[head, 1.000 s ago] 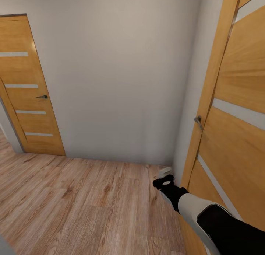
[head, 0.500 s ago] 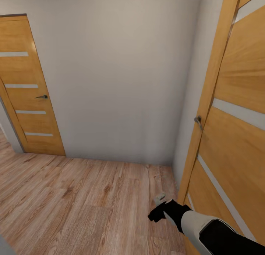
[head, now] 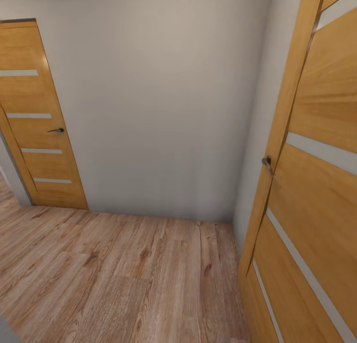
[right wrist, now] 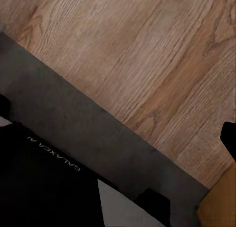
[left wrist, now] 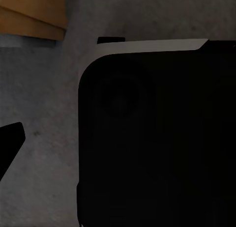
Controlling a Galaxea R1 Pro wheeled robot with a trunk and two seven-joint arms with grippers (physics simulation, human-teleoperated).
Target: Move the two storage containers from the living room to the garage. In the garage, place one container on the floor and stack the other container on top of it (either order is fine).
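- Wood-plank floor [head: 114, 278] fills the lower half of the head view, meeting a pale wall [head: 158, 100] at centre.
- One closed plank door [head: 37, 120] sits at the left edge; a second door [head: 317, 174], with a handle [head: 267, 163], fills the right side very close to the camera.
- Containers: none can be seen from this spot, so the robot looks to be on its way.
- Left wrist view: a dark robot body [left wrist: 157, 138] over grey ground; the claw state cannot be told.
- Right wrist view: planks and a grey strip [right wrist: 98, 138]; again I cannot tell if the claw is apart or together.
- Risk: turning right here would likely scrape the near door, given how little room there is.
- Risk: misjudging the doorways could lead the base into the wall corner.
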